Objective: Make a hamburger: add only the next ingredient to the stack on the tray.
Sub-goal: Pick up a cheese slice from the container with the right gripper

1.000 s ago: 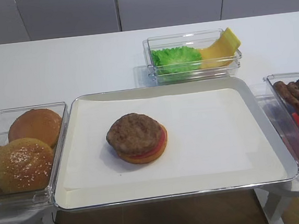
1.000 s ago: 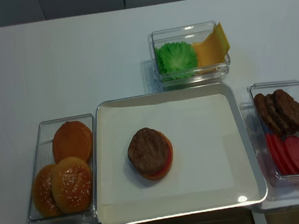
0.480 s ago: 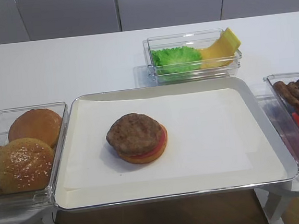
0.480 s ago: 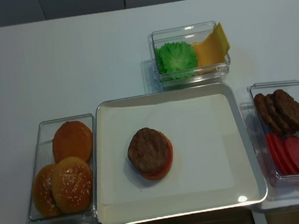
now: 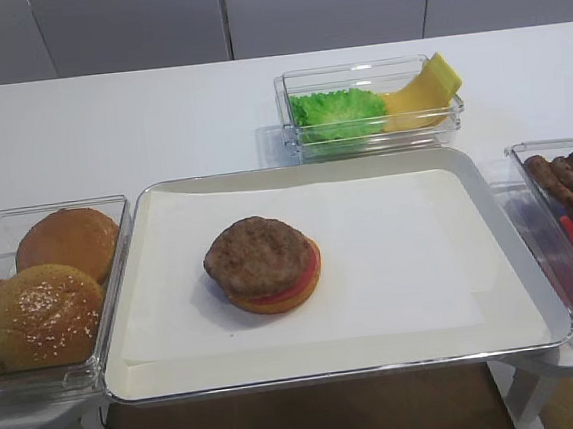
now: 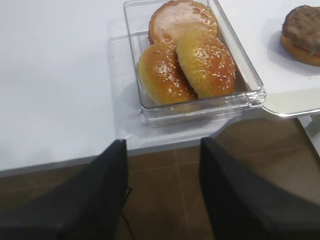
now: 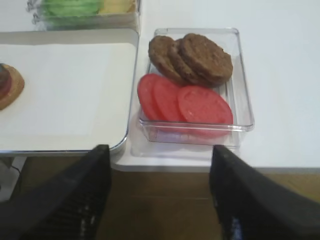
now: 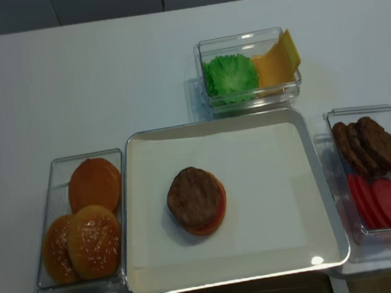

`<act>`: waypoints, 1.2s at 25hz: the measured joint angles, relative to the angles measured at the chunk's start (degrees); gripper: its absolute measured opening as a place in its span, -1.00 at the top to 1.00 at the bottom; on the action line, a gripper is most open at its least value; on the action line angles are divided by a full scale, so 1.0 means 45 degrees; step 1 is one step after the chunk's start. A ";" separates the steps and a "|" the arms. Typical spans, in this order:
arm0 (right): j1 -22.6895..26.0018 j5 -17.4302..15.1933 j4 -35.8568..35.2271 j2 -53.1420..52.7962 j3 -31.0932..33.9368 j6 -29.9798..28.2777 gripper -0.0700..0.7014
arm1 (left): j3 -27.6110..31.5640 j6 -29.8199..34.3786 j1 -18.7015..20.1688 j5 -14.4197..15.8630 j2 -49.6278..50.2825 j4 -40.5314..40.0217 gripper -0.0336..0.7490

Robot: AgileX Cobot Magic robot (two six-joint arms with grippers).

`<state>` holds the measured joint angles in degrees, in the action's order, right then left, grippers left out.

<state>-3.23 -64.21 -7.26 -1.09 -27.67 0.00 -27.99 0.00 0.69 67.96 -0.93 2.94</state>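
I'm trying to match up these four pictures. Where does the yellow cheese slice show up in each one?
Exterior high: cheese slice at top right, in the clear box beside the lettuce.
Exterior high (realsense): top, right of centre, same box.
Right wrist: a blurred yellow patch at the top edge.
Left wrist: not in it.
Shared landmark: the silver tray, in every view.
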 joint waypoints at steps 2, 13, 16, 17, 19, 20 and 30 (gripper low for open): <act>0.0000 0.0210 -0.0171 0.0000 -0.0126 0.0000 -0.39 | 0.0000 0.0000 0.0000 0.0000 0.0000 0.0000 0.01; 0.0000 0.1845 -0.0668 0.3016 -0.0463 0.0000 -0.37 | 0.0000 0.0000 0.0000 0.0000 0.0000 0.0000 0.01; 0.0000 0.2562 -0.1019 0.4200 -0.0463 0.0000 -0.37 | 0.0000 0.0000 0.0000 0.0000 0.0000 0.0000 0.01; 0.0000 0.2798 -0.1116 0.4639 -0.0463 0.0000 -0.37 | 0.0000 0.0000 0.0000 0.0000 0.0000 0.0000 0.01; 0.0000 0.3259 -0.1406 0.5462 -0.0463 0.0000 -0.37 | 0.0000 0.0000 0.0000 0.0000 0.0000 0.0000 0.01; 0.0000 0.3523 -0.1580 0.5908 -0.0463 0.0000 -0.37 | 0.0000 0.0000 0.0000 0.0000 0.0000 0.0000 0.01; 0.0000 0.5069 -0.2415 1.0892 -0.2366 -0.1244 -0.37 | 0.0000 0.0000 0.0000 0.0000 0.0000 0.0000 0.01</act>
<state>-3.23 -41.40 -18.13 47.92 -38.31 -5.60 -27.99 0.00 0.69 67.96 -0.93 2.94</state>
